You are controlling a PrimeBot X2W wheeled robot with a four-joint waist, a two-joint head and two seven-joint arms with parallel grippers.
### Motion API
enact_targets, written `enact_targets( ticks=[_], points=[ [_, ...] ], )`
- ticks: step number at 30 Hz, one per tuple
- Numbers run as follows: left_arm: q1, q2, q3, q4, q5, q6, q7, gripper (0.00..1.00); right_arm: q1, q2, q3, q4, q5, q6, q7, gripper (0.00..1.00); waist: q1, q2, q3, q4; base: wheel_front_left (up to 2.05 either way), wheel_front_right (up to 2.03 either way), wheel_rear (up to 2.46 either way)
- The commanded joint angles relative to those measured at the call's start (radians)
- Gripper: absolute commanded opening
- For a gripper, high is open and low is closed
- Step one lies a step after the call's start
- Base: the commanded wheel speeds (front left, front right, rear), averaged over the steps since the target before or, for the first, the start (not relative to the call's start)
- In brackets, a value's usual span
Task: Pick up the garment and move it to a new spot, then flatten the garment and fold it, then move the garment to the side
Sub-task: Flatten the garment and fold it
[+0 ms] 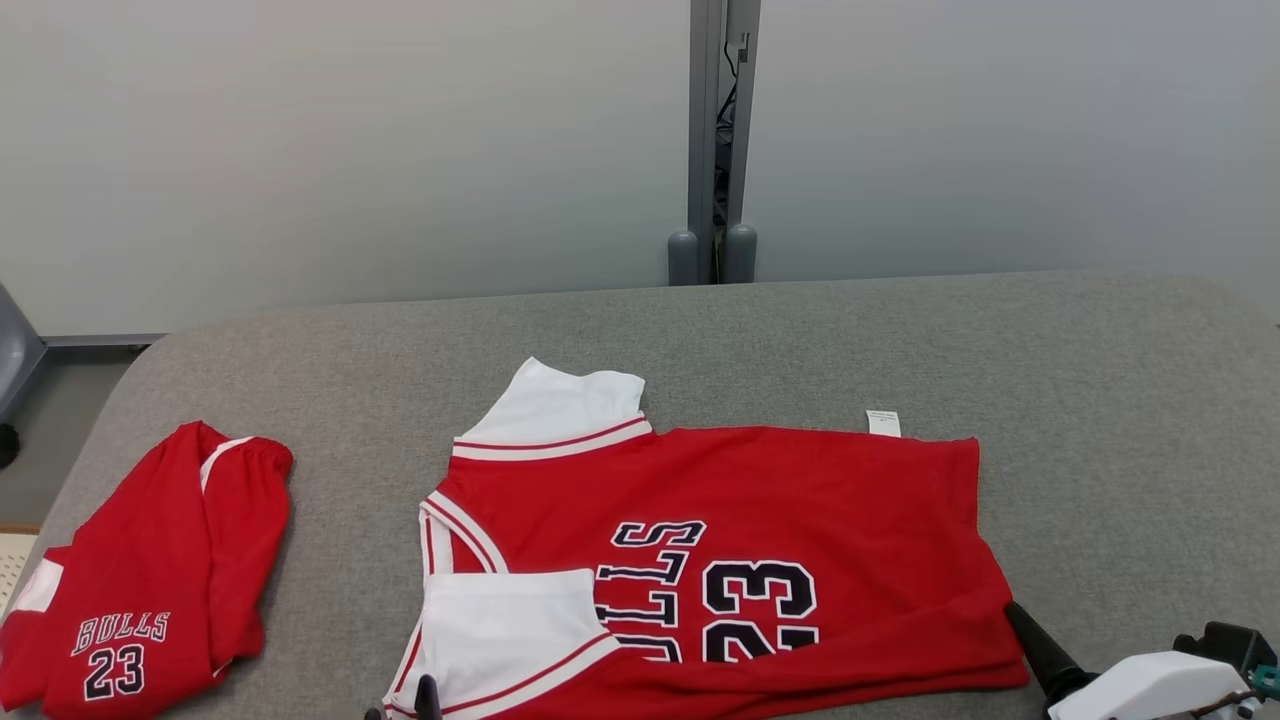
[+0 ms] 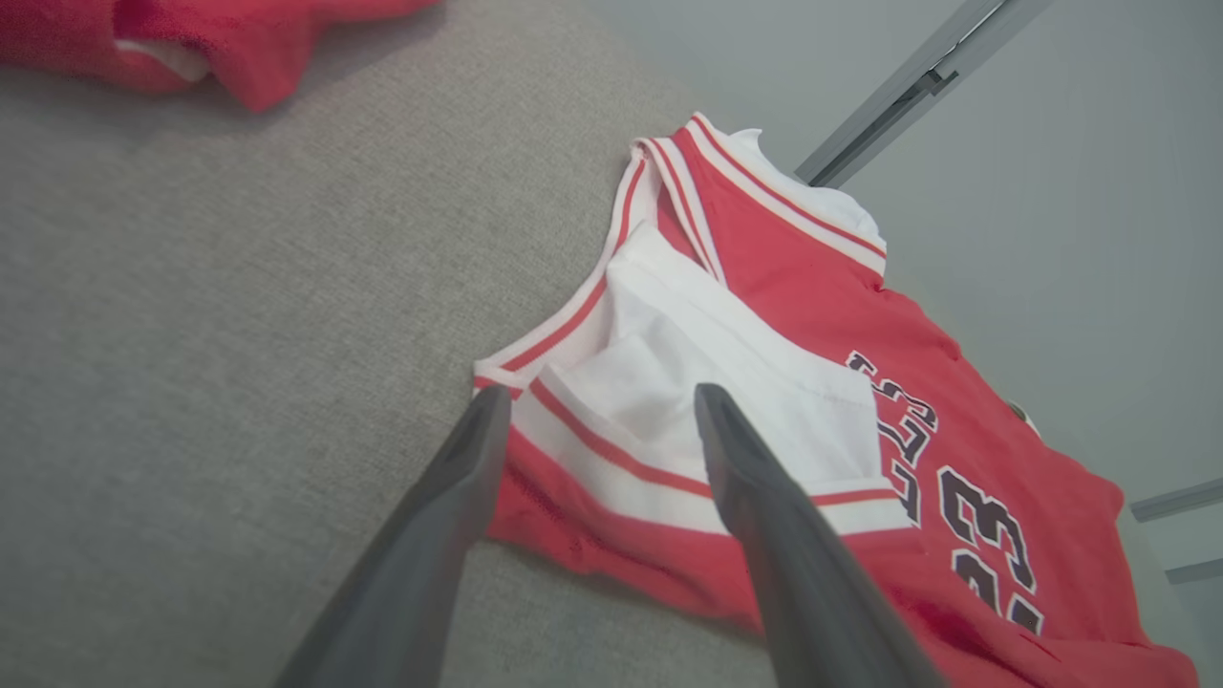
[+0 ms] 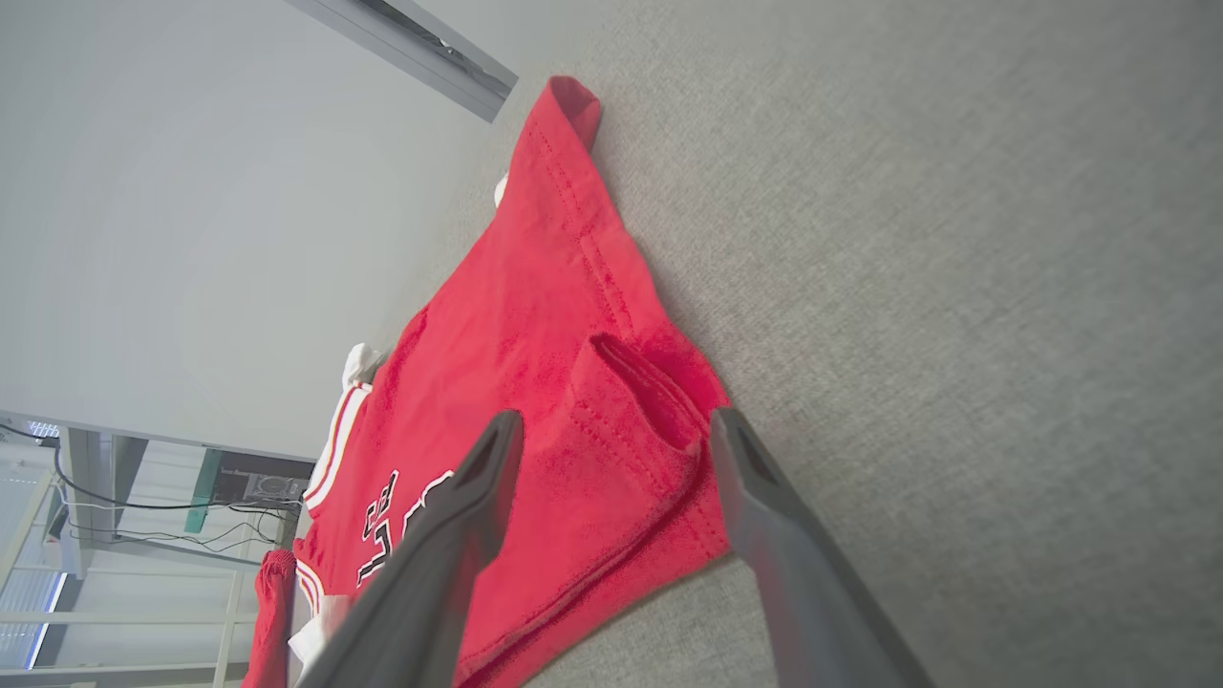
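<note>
A bunched red garment point(image 1: 150, 570) lies at the left of the grey table point(image 1: 800, 330), well apart from the jersey point(image 1: 760, 500), which lies at mid-table with its collar to the left. The left gripper point(image 2: 597, 406) stands wide over the jersey's white sleeve edge, holding nothing. The right gripper point(image 3: 611, 425) stands equally wide astride the hem corner, also empty.
</note>
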Motion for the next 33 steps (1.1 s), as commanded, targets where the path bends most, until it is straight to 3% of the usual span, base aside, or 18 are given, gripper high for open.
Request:
enact_targets(
  ticks=[1, 9, 13, 15, 17, 20, 24, 28, 33],
  points=[
    [-0.018, 0.005, 0.013, -0.011, 0.019, 0.005, -0.001, 1.00, -0.005, -0.015, -0.006, -0.003, -0.009, 0.000, -0.013, 1.00, 0.0000, 0.0000, -0.001, -0.001, 0.00, 0.00, 0.00],
    [-0.044, 0.005, 0.077, -0.128, 0.221, 0.000, -0.001, 1.00, -0.035, -0.049, 0.000, -0.076, -0.111, 0.000, -0.139, 1.00, 0.0000, 0.0000, -0.001, -0.012, 0.00, 0.00, 0.00],
    [-0.065, 0.005, 0.092, -0.183, 0.326, -0.006, -0.001, 1.00, -0.055, -0.066, -0.025, -0.117, -0.235, 0.000, -0.176, 1.00, 0.0000, 0.0000, 0.005, -0.021, 0.00, 0.00, 0.00],
    [-0.080, 0.004, 0.098, -0.213, 0.408, -0.001, 0.000, 1.00, -0.066, -0.066, -0.103, -0.147, -0.337, 0.000, -0.178, 1.00, 0.0000, 0.0000, 0.010, -0.028, 0.00, 0.00, 0.00],
    [-0.091, 0.005, 0.105, -0.251, 0.495, 0.013, -0.001, 1.00, -0.046, -0.043, -0.184, -0.178, -0.466, 0.000, -0.176, 1.00, 0.0000, 0.0000, 0.015, -0.035, 0.00, 0.00, 0.00],
    [-0.089, 0.004, 0.110, -0.297, 0.561, 0.027, -0.001, 1.00, -0.018, -0.025, -0.296, -0.245, -0.757, 0.000, -0.175, 1.00, 0.0000, 0.0000, 0.021, -0.042, 0.00, 0.00, 0.00],
    [-0.076, 0.005, 0.108, -0.322, 0.624, 0.039, 0.000, 1.00, 0.048, 0.072, -0.416, -0.353, -1.030, 0.000, -0.175, 1.00, 0.0000, 0.0000, 0.028, -0.053, 0.00, 0.00, 0.00],
    [-0.059, 0.004, 0.105, -0.319, 0.672, 0.048, 0.000, 1.00, 0.099, 0.144, -0.461, -0.420, -1.164, 0.000, -0.175, 1.00, 0.0000, 0.0000, 0.033, -0.064, 0.00, 0.00, 0.00],
    [-0.047, 0.004, 0.113, -0.310, 0.669, 0.061, -0.001, 1.00, 0.124, 0.184, -0.479, -0.446, -1.209, 0.000, -0.175, 1.00, 0.0000, 0.0000, 0.038, -0.073, 0.00, 0.00, 0.00]
  ],
)
